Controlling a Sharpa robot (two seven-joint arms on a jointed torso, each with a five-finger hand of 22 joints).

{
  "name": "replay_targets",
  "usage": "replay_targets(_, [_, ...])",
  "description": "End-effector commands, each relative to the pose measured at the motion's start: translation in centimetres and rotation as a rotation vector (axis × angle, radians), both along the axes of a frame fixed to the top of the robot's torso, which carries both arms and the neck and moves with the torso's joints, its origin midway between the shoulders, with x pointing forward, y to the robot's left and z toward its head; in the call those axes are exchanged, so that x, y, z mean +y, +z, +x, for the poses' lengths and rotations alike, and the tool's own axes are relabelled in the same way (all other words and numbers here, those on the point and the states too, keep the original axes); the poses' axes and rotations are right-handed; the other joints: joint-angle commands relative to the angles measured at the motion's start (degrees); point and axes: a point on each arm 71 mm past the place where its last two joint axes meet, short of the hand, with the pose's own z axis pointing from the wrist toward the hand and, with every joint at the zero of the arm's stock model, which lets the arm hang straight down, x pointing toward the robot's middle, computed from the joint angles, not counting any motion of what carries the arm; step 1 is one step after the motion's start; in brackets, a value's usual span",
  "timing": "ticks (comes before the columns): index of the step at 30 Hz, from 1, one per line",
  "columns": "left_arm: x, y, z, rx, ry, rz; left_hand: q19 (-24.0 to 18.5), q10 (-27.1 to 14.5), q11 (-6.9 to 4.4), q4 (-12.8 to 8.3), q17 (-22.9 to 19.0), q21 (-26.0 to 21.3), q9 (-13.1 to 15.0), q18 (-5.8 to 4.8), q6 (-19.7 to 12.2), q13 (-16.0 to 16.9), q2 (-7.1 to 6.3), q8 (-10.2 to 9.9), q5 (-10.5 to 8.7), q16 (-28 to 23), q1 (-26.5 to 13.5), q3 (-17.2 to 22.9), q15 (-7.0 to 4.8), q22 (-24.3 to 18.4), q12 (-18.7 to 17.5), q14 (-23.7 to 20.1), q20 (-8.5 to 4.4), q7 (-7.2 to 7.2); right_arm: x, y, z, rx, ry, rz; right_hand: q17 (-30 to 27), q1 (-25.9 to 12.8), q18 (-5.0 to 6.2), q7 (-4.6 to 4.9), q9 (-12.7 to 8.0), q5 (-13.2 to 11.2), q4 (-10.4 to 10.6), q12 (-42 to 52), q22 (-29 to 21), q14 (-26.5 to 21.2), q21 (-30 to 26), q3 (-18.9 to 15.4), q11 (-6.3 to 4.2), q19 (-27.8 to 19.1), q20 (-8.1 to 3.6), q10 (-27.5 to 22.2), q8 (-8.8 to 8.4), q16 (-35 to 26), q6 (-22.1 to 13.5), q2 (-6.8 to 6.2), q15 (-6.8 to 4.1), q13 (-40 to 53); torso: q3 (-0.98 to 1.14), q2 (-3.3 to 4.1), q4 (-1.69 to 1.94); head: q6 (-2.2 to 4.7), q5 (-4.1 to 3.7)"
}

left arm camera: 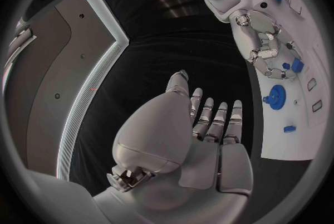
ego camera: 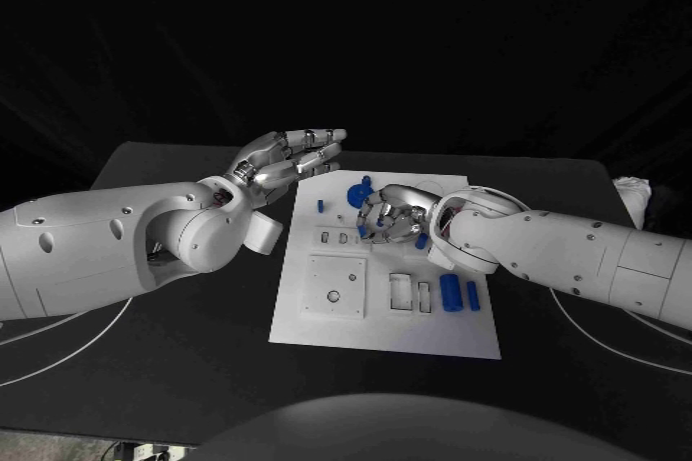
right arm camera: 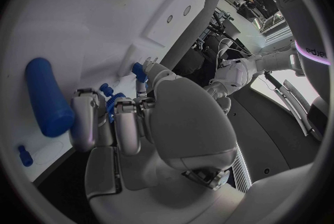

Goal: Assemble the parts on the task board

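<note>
The white task board [ego camera: 335, 326] lies in the middle of the black table. My right hand [ego camera: 392, 217] is over its far half with the fingers curled down, and thumb and a finger pinch a small blue part [right arm camera: 139, 71]. A blue gear [ego camera: 359, 193] stands on the board just beyond those fingers, also seen as the gear [left arm camera: 275, 95] in the left wrist view. Two blue cylinders [ego camera: 450, 291] lie side by side at the board's right; the larger cylinder [right arm camera: 49, 96] lies beside my right hand. My left hand [ego camera: 289, 159] hovers open off the board's far left corner, holding nothing.
A small blue piece [ego camera: 319, 205] sits near the board's far left edge. Another blue piece [ego camera: 421, 241] lies under my right wrist. The board has a raised square block [ego camera: 335, 286] and several rectangular slots [ego camera: 401, 291]. A white object [ego camera: 632, 193] lies at the table's far right.
</note>
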Motion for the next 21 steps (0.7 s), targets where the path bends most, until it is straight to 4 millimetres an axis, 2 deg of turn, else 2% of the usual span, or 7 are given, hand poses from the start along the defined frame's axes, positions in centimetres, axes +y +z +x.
replay_targets(1, [-0.19,0.1,-0.06,-0.003,-0.015,-0.012,0.39,0.36,0.15,0.07,0.09,0.19,0.06,-1.05,0.11,0.08,0.21,0.37,0.31,0.26,0.52,0.36,-0.07,0.04,0.24,0.29,-0.2,0.21,0.11,-0.25,-0.12,0.013,0.016,-0.027,10.47,-0.52,1.17,-0.21,-0.07,-0.42,-0.01,-0.37,10.68,3.14,-0.26,-0.32,0.06,-0.44,-0.12,0.86,-0.27,-0.23,-0.01,-0.29,0.33,10.83,0.01,0.0,0.0,-0.06,0.0])
replay_targets(18, [-0.14,0.1,-0.06,-0.002,-0.014,-0.011,0.39,0.36,0.15,0.07,0.09,0.19,0.06,-1.05,0.11,0.08,0.21,0.37,0.31,0.26,0.52,0.36,-0.07,0.04,0.24,0.29,-0.2,0.21,0.03,-0.45,-0.05,0.021,0.017,-0.049,10.14,-0.34,1.28,-0.27,-0.21,-0.95,-0.27,-0.58,10.54,2.92,-0.68,-0.43,0.02,-0.77,-0.14,0.46,-0.63,-0.38,-0.41,-0.28,0.31,10.52,0.0,0.01,0.0,-0.2,0.06])
replay_targets(21, [-0.14,0.1,-0.06,-0.002,-0.014,-0.011,0.39,0.38,0.15,0.08,0.09,0.19,0.07,-1.09,0.18,0.08,0.23,0.41,0.47,0.3,0.68,0.44,-0.07,0.02,0.22,0.28,-0.21,0.21,0.05,-0.42,-0.04,0.018,0.018,-0.047,10.01,-0.21,1.31,-0.24,-0.3,0.18,-0.43,-0.64,10.49,2.82,-0.87,-0.35,0.01,-0.9,-0.15,0.34,-0.84,-0.45,-0.35,0.04,0.32,10.45,-0.01,-0.01,0.01,-0.2,0.04])
